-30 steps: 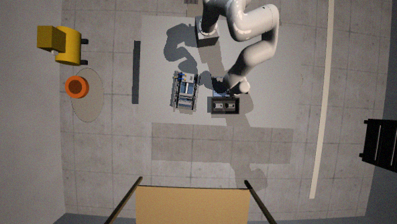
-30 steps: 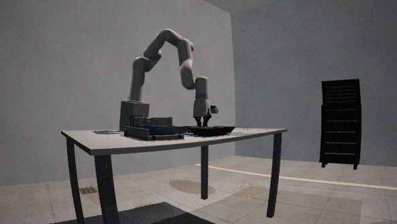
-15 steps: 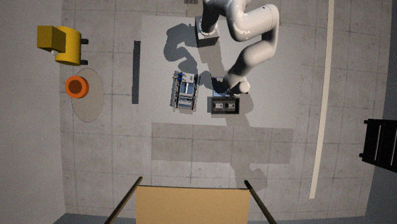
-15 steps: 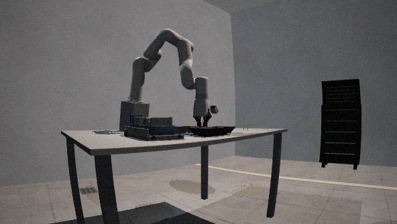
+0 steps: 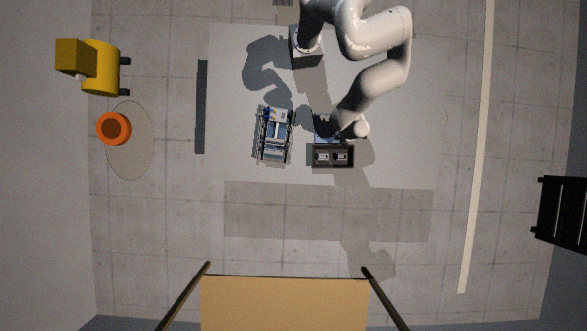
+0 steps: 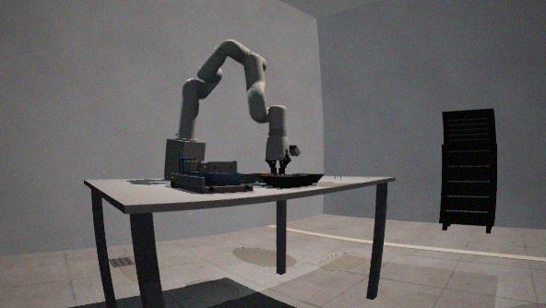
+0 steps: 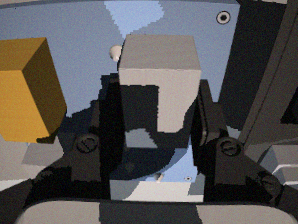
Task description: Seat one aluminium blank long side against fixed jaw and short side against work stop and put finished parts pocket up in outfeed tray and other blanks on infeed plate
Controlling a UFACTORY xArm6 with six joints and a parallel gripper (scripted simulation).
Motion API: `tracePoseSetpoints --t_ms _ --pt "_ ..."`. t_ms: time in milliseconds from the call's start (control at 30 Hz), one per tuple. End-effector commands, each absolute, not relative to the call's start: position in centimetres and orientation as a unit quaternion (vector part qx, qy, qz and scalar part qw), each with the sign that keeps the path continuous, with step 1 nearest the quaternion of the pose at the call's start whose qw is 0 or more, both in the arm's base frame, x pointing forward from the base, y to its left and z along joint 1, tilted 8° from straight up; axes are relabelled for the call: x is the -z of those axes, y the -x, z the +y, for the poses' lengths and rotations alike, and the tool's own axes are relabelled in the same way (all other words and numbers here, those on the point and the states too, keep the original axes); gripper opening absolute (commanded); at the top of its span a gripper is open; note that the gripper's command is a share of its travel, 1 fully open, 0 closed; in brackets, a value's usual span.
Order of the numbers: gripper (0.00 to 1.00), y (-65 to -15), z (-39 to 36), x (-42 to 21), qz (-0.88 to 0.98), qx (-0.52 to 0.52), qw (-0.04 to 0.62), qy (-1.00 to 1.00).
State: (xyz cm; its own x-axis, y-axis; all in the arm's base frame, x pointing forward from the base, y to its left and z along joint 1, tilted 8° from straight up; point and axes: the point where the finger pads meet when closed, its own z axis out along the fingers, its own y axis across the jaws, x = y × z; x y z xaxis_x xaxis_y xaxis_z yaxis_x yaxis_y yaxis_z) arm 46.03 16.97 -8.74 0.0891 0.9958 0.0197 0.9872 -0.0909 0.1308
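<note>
Gripper [image 7: 158, 137] fingers are closed on the grey aluminium blank [image 7: 160, 72], one dark finger pressed to each side of the block, as seen in the wrist view. The blank is held over the blue infeed plate [image 7: 73, 23]; whether its underside touches the plate cannot be told. A brass blank [image 7: 27, 90] is seen on the same plate, beside the grey one and apart from it. A round pin [image 7: 224, 16] is set near the plate's far corner.

From the top, the arm [image 5: 377, 59] is bent over the plate's end of the table [image 5: 238, 59], with the wrist above the plate [image 5: 327, 141]. The dark outfeed tray [image 5: 315, 164] is placed just beside the plate, and two finished parts [image 5: 323, 157] are seen in it. The vise [image 5: 273, 134] is set near the plate and the tray; nothing can be made out in its opening.

In the exterior view the gripper [image 6: 278, 170] is lowered close to the table.
</note>
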Motion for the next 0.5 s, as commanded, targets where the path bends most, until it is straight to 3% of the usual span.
tracePoseSetpoints --t_ms 0,467 --pt "0.00 -46.2 17.0 8.4 0.673 -0.054 0.043 -0.737" --pt "0.00 -45.7 17.0 4.6 0.673 -0.054 0.043 -0.737"
